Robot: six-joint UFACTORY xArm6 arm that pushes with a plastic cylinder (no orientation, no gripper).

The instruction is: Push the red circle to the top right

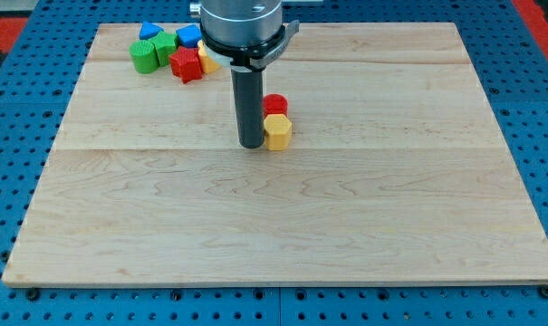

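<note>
A cluster of green, blue and red blocks [169, 52] sits near the counter's [283, 235] top-left corner. My tip [251, 144], a bare rod end effector with nothing to open, touches the yellow block [277, 131]; the red circle [274, 104] lies behind it, likely needing a rightward push.

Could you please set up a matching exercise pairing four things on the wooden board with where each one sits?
Things:
1. my tip
2. red circle block
3. yellow hexagon-like block
4. red star-like block

Places:
A. in the cluster at the view's top left
B. just above the yellow block, touching it
C. immediately to the view's left of the yellow block
D. directly below the red circle, near the board's middle

Pairs: 1-C, 2-B, 3-D, 4-A
</note>
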